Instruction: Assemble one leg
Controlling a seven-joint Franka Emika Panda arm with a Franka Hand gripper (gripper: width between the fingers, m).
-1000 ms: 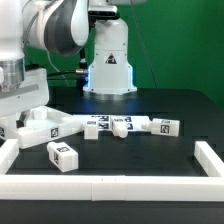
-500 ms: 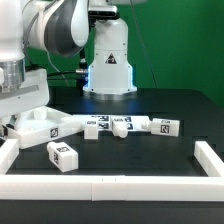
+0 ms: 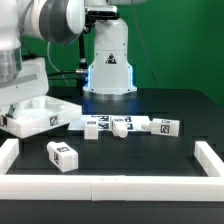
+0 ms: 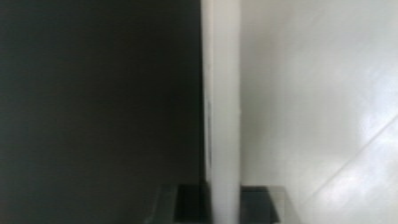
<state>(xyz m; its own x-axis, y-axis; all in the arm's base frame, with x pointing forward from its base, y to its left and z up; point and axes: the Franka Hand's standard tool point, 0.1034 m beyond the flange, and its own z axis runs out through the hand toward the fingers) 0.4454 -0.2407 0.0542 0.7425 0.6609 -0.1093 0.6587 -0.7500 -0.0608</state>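
Gripper (image 3: 14, 104) closure was narrow: in the wrist view the two dark fingertips (image 4: 192, 202) sat either side of a thin white edge that ran straight between them, so I judged it clamped on the raised rim of the wide white panel (image 3: 42, 116). Holding by the rim made sense, as it is the only part of that flat piece thin enough for two fingers to span. In the exterior view the panel sat low over the black tabletop (image 3: 130, 155), apparently a little tilted; whether its far corner touched the surface could not be told. The leg (image 3: 62, 155) that the task needs lay on its side on the tabletop, apart from the panel and on its camera side, free of any grip, tag marks facing up. The other legs (image 3: 160, 126) lay in a loose row beside the panel, toward the exterior view's right, the nearest one just beside the panel's edge. By my reading, no leg had been picked up or fitted yet; the panel was probably being positioned so its mounting points could be reached, and the crowded nearest leg looked liable to be nudged.
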